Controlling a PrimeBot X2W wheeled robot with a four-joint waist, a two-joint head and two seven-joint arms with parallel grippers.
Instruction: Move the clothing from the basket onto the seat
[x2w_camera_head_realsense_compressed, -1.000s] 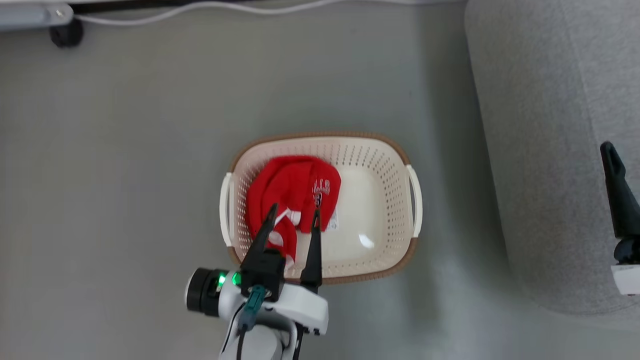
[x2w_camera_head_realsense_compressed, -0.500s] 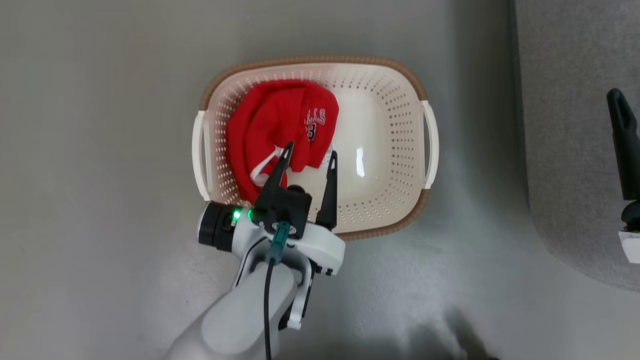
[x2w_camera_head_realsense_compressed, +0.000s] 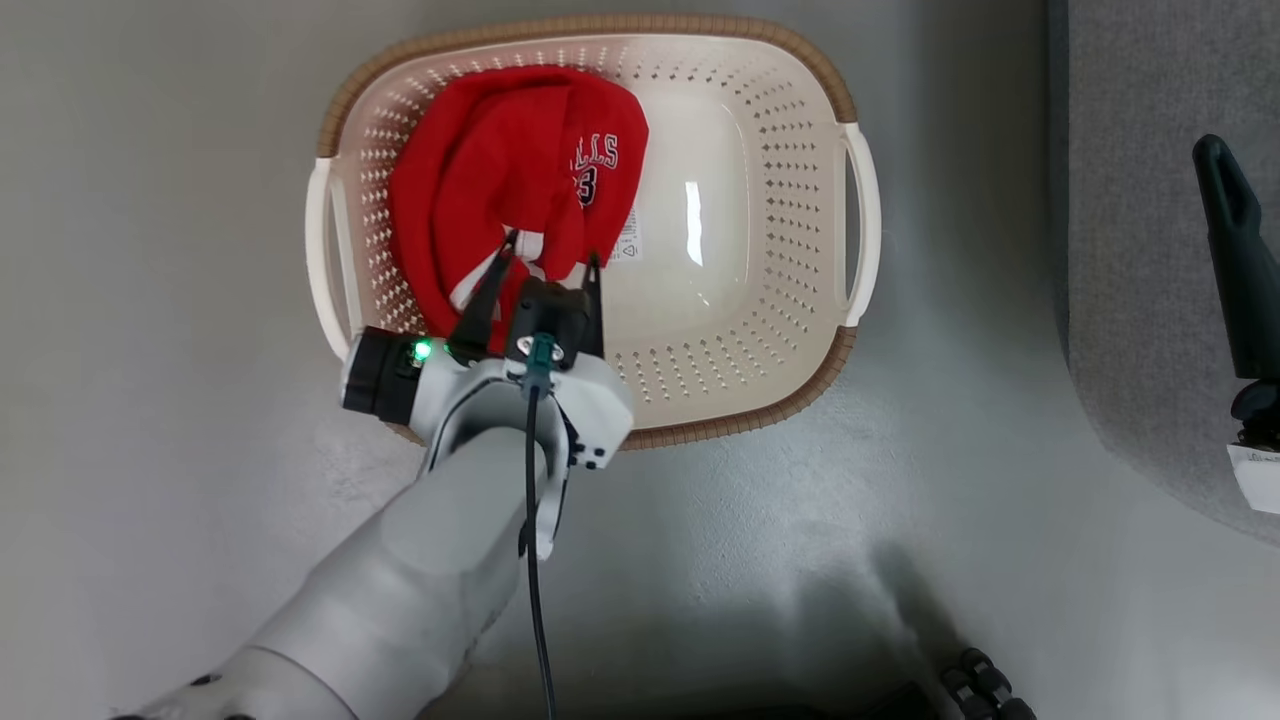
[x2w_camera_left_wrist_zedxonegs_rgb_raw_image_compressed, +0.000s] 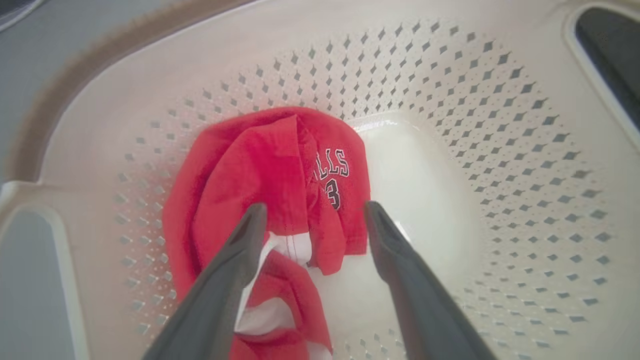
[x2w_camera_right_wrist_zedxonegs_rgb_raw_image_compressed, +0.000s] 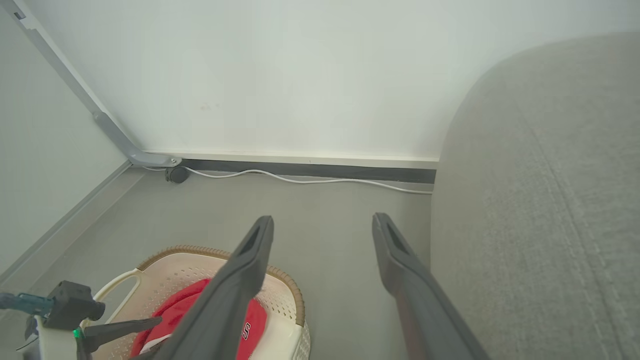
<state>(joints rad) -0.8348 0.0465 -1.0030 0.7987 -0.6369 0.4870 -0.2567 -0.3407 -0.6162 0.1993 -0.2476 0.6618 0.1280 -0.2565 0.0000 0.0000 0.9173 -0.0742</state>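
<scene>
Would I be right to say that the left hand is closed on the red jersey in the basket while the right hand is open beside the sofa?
Not quite: the left wrist view shows the left hand open, fingers spread over the red jersey, not closed on it. The jersey does lie in the basket, and the right hand is open beside the sofa.

The bright red soft fabric jersey (x2w_camera_head_realsense_compressed: 500, 160) inside the cream oval plastic basket (x2w_camera_head_realsense_compressed: 790, 200) has white trim and dark, white-edged lettering; the basket's walls are dotted with rows of small diamond holes, its rim is brown, its two handles white; right of the basket, the light-grey rounded upholstered sofa (x2w_camera_head_realsense_compressed: 1150, 150) is plain; the pale grey floor (x2w_camera_head_realsense_compressed: 150, 400) surrounds the basket; the left gripper (x2w_camera_head_realsense_compressed: 551, 248) over the basket has dark grey fingers.
</scene>
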